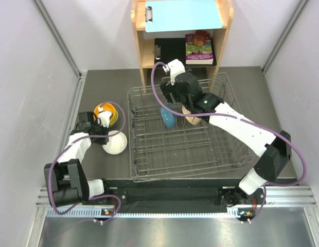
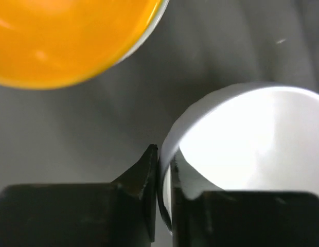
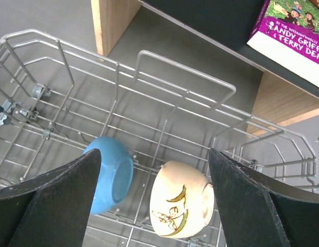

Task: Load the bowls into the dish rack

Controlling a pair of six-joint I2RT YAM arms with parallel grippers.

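A white bowl (image 1: 115,144) (image 2: 252,139) sits left of the dish rack (image 1: 149,164). My left gripper (image 1: 104,135) (image 2: 163,175) is shut on its rim, one finger inside and one outside. An orange bowl (image 1: 105,114) (image 2: 67,36) stands just behind it on the table. Inside the dish rack (image 3: 185,64) a blue bowl (image 1: 168,117) (image 3: 110,177) and a beige bowl with a painted pattern (image 1: 193,121) (image 3: 182,206) lie on their sides among the prongs. My right gripper (image 1: 184,107) (image 3: 154,154) hangs open above those two, holding nothing.
A wooden shelf unit (image 1: 141,46) stands behind the rack. It holds a light blue clipboard (image 1: 182,13) and a purple book (image 1: 199,47) (image 3: 293,25). Grey walls close in both sides of the table.
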